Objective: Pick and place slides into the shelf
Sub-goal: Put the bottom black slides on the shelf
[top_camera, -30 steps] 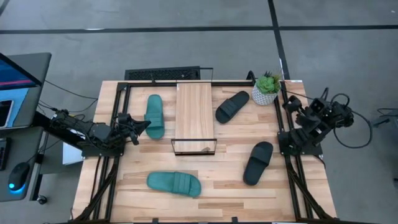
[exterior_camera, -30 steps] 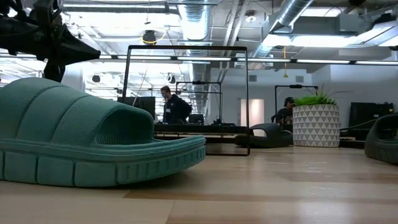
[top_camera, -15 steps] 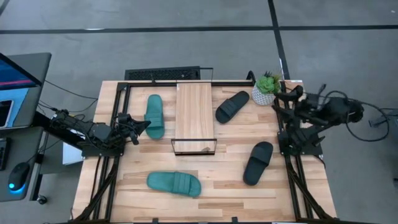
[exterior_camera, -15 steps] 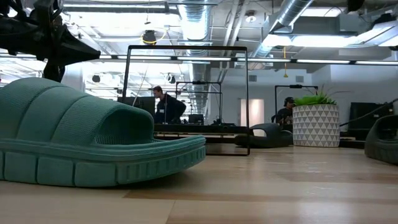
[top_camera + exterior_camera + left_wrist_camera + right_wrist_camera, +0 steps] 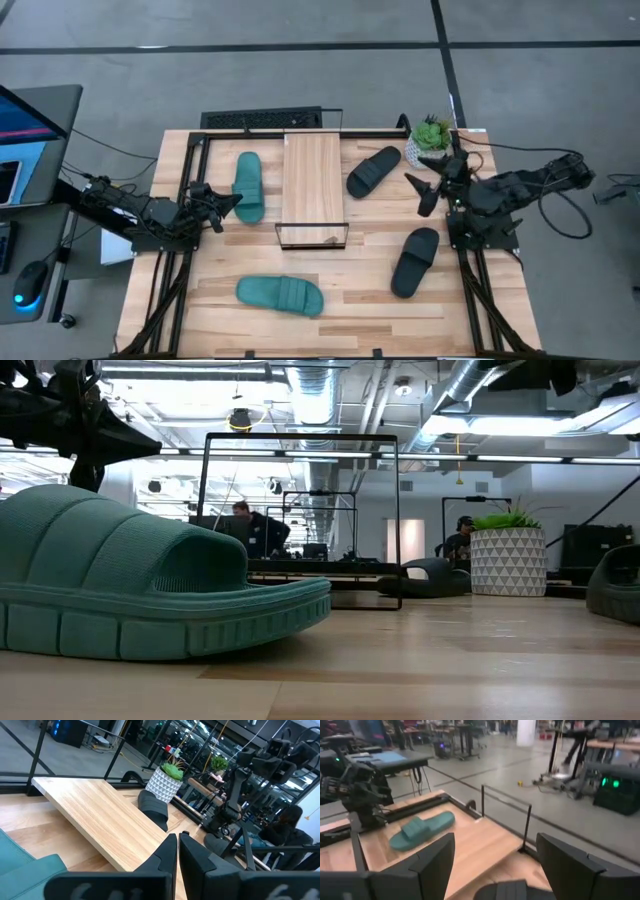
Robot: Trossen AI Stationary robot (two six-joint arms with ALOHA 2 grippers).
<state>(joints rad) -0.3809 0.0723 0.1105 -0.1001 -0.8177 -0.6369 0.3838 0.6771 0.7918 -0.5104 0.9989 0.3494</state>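
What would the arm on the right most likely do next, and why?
Probably reach on toward the black slide by the shelf and come down over it. The right gripper is open, holds nothing, and hangs between that slide and the other black slide. All four slides lie on the table, none on the shelf. The left gripper waits shut beside a teal slide.

Four soft rubber slides with wide ribbed straps lie flat on the bench, all apart from each other. One teal green slide (image 5: 248, 186) lies just left of the shelf. The other teal green slide (image 5: 281, 295) lies near the front. One black slide (image 5: 373, 171) lies just right of the shelf. The other black slide (image 5: 415, 261) lies front right. The small shelf (image 5: 311, 182), a light-wood plank on thin black wire, stands in the middle with nothing on it.
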